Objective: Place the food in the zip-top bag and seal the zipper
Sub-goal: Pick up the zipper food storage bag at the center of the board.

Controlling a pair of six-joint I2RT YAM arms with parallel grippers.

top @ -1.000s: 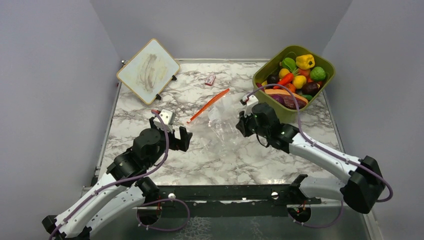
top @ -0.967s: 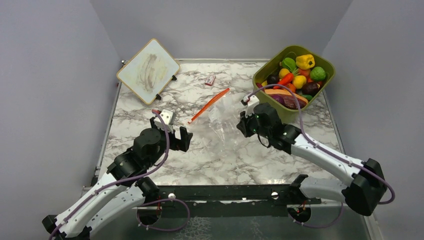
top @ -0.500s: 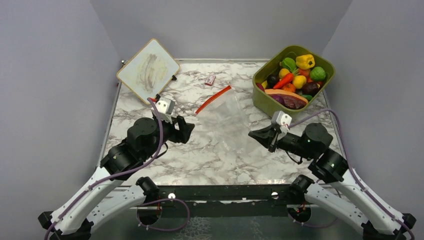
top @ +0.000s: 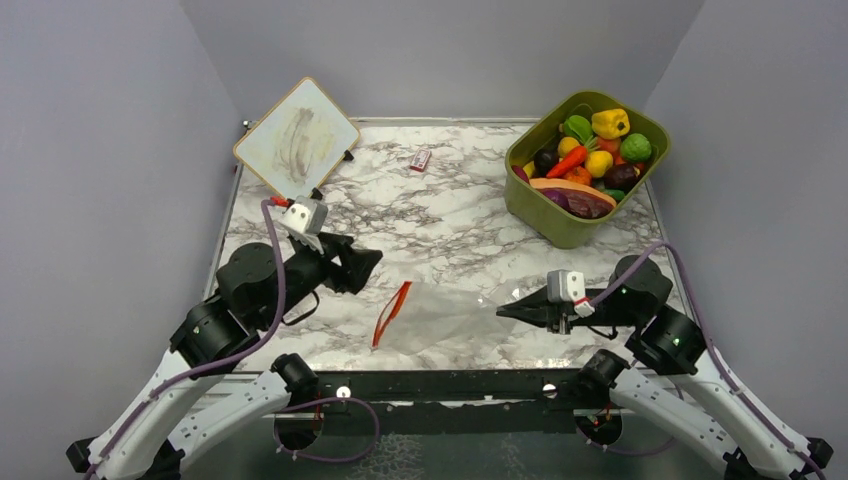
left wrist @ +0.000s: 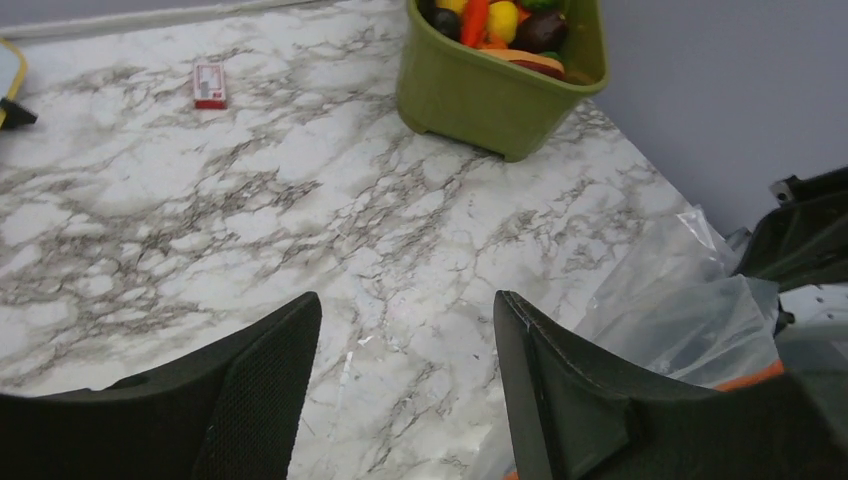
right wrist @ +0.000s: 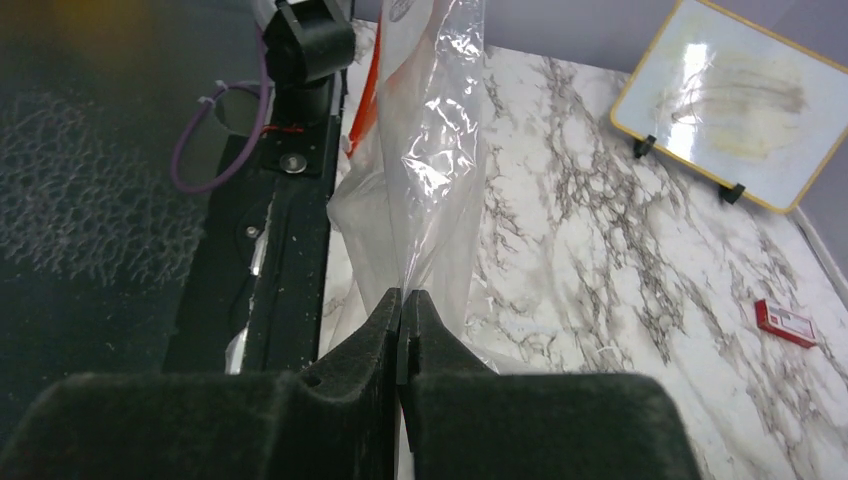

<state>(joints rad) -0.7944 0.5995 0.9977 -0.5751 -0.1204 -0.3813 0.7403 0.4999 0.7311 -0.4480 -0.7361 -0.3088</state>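
Note:
The clear zip-top bag [top: 440, 315] is held up above the table's front part, its orange-red zipper [top: 390, 312] at its left end. My right gripper [top: 503, 311] is shut on the bag's right edge; in the right wrist view the film [right wrist: 430, 170] runs up from the pinched jaws [right wrist: 402, 300], with the zipper [right wrist: 368, 90] beyond. My left gripper [top: 365, 265] hovers open just behind the zipper end, with only bare marble between its fingers [left wrist: 405, 330] and the bag [left wrist: 690, 300] to its right. The food [top: 592, 150] sits piled in the tub.
An olive-green tub [top: 545, 215] stands at the back right. A small whiteboard [top: 297, 140] leans at the back left. A red-white packet [top: 420, 159] lies at the back middle. The black base rail [top: 450, 385] runs along the near edge.
My right gripper has lifted the bag from mid-table up and toward the front, turning the zipper to the left. The left arm rose and its jaws narrowed somewhat.

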